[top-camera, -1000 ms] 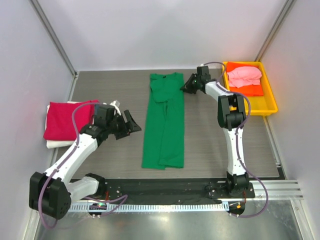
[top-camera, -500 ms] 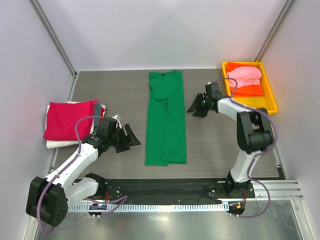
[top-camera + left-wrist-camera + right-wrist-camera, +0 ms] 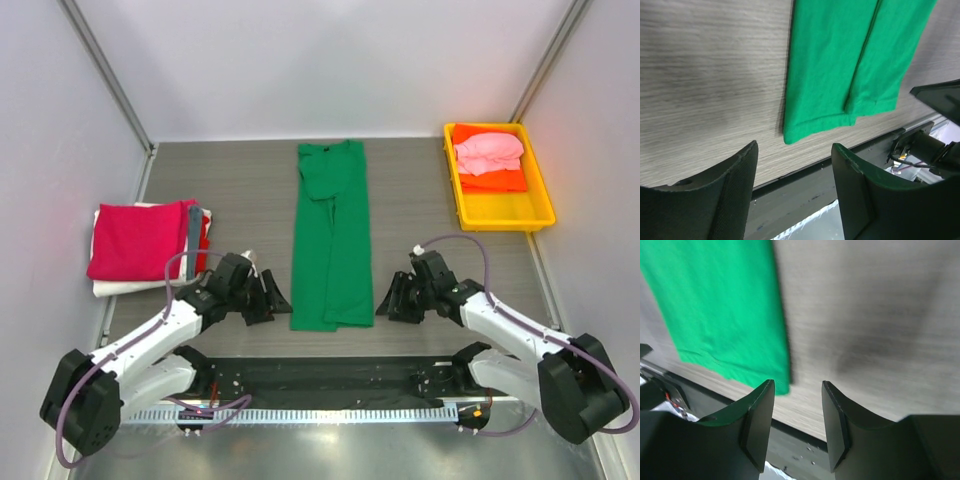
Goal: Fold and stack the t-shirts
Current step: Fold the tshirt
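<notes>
The left gripper [image 3: 275, 300] is seen with its jaws parted and nothing held between them. It is lowered close to the near edge of the table [image 3: 230, 180], just beside the near left corner of the green t-shirt [image 3: 332, 240]. In the left wrist view this gripper [image 3: 794, 145] is shown with its fingers spread wide, and the hem corner of the green t-shirt [image 3: 840, 65] lies just ahead of the gap, ungripped. Whether the cloth is touched cannot be told.

The right gripper [image 3: 388, 303] is likewise found open and empty, placed just beside the near right corner of the same garment. In the right wrist view that gripper [image 3: 798, 384] is pointed at the table just beside the hem corner of the green t-shirt [image 3: 725, 305].

The green t-shirt is laid flat in the middle of the table as a long narrow strip, folded lengthwise and running from near the far edge towards the near edge.

Against the left edge a stack is set, with a crimson t-shirt [image 3: 135, 238] on top and a white t-shirt [image 3: 110, 288] beneath. A grey t-shirt [image 3: 194, 222] and a red t-shirt [image 3: 204, 238] are seen at its right side. In the far right corner a yellow tray [image 3: 500, 210] is placed, in which a pink t-shirt [image 3: 488, 152] is piled on an orange t-shirt [image 3: 495, 181].
</notes>
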### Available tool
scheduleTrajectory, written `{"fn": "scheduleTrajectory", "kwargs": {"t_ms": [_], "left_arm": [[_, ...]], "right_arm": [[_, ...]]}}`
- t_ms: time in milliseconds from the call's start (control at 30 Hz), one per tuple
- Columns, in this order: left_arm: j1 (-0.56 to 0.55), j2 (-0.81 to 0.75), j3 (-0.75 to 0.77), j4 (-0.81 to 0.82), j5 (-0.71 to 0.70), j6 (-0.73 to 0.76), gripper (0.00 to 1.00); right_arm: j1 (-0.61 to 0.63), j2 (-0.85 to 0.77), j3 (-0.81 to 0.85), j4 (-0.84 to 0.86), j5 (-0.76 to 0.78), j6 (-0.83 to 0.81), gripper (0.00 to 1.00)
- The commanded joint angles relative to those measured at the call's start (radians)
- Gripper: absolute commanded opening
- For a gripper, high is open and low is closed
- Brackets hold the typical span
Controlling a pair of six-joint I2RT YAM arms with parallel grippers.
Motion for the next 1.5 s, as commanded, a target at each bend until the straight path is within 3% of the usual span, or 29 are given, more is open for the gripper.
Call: {"fn": "scheduleTrajectory", "kwargs": {"t_ms": [0,367,567,700,833,900,1200,1300,1467], "left_arm": [[-0.039,0.015,-0.016,0.087,-0.018,-0.056,0.60],[-0.091,0.110,-0.077,0.220,-0.016,-0.133,0.46],[-0.094,0.142,-0.073,0.234,-0.025,-0.127,0.44],[-0.096,0.171,-0.058,0.242,-0.031,-0.121,0.44],[-0.097,0.187,-0.062,0.257,-0.033,-0.112,0.43],[-0.097,0.197,-0.068,0.268,-0.028,-0.115,0.41],[-0.142,0.197,-0.068,0.285,-0.051,-0.141,0.27],[-0.153,0.196,-0.073,0.285,-0.045,-0.152,0.02],[-0.157,0.106,-0.090,0.282,-0.008,-0.210,0.00]], "right_arm": [[0.032,-0.035,-0.054,0.026,-0.018,0.091,0.48],[0.082,0.054,-0.083,0.170,-0.059,0.136,0.48],[0.112,0.106,-0.068,0.191,-0.033,0.148,0.44],[0.140,0.125,-0.060,0.198,-0.021,0.159,0.36],[0.149,0.129,-0.065,0.202,-0.022,0.150,0.08],[0.154,0.128,-0.069,0.204,-0.028,0.154,0.01],[0.160,0.077,-0.080,0.184,-0.042,0.166,0.01],[0.160,0.056,-0.080,0.166,-0.045,0.165,0.01],[0.163,-0.027,-0.054,0.092,-0.050,0.163,0.01]]}}
